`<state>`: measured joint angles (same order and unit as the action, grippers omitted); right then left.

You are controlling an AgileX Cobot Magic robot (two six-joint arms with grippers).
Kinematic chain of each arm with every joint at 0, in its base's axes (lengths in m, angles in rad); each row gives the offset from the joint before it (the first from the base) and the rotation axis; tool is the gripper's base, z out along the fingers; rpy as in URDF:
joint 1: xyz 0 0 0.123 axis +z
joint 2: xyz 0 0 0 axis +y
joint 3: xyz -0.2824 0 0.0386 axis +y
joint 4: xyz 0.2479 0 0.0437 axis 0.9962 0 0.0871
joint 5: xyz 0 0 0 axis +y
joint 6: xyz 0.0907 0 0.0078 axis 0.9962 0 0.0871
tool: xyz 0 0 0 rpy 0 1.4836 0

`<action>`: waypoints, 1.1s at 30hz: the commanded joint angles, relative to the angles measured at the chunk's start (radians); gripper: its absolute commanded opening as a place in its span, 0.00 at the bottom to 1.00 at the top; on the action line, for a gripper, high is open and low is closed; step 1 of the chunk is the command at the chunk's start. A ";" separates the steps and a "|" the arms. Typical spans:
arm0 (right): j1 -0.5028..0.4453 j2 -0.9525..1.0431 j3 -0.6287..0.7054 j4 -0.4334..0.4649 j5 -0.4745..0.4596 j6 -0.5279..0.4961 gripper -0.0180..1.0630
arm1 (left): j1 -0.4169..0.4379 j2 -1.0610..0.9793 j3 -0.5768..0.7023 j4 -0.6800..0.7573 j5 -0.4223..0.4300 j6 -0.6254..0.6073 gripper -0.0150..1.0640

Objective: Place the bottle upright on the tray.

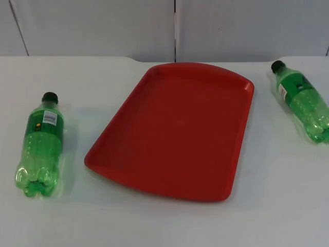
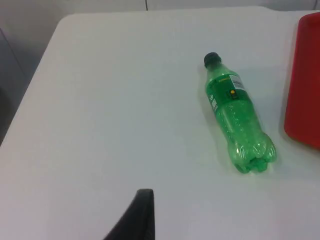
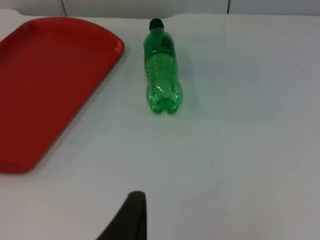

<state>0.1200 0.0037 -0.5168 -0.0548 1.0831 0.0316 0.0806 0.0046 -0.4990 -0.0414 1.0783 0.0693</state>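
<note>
Two green bottles and one red tray lie on the white surface (image 1: pixel 154 226). The tray (image 1: pixel 175 131) sits in the middle of the surface, its far end close to the surface's far edge by the grey partition wall (image 1: pixel 103 25), and nothing rests on it.

The first bottle (image 1: pixel 41 146) lies on its side toward the surface's left edge, apart from the tray's left rim, with its black cap pointing to the far edge and its base toward the near edge. The left wrist view shows the same bottle (image 2: pixel 235 112) lying flat beside the tray's rim (image 2: pixel 302 85).

The second bottle (image 1: pixel 303 100) lies on its side at the surface's right edge, near the far right corner, cap toward the far edge, clear of the tray's right rim. The right wrist view shows it (image 3: pixel 161 67) flat beside the tray (image 3: pixel 45 85).

The left gripper (image 2: pixel 137 217) hangs above bare surface, away from the first bottle; one dark fingertip shows, so I cannot tell how its jaws stand. The right gripper (image 3: pixel 131 217) hangs likewise short of the second bottle, and its jaws cannot be judged either.
</note>
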 commanded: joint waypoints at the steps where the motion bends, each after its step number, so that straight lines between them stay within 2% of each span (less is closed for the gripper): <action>1: -0.007 -0.004 0.001 0.001 -0.006 -0.001 0.99 | 0.003 0.009 0.001 -0.018 -0.003 -0.007 0.99; 20: -0.007 -0.004 0.001 0.001 -0.006 -0.001 0.99 | 0.003 0.260 -0.036 -0.034 -0.064 -0.007 0.99; 33: -0.007 -0.004 0.001 0.001 -0.006 -0.001 0.99 | 0.003 0.477 -0.036 -0.069 -0.213 -0.007 0.99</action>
<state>0.1200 0.0037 -0.5168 -0.0548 1.0831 0.0316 0.0806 0.4340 -0.5307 -0.0899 0.9094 0.0693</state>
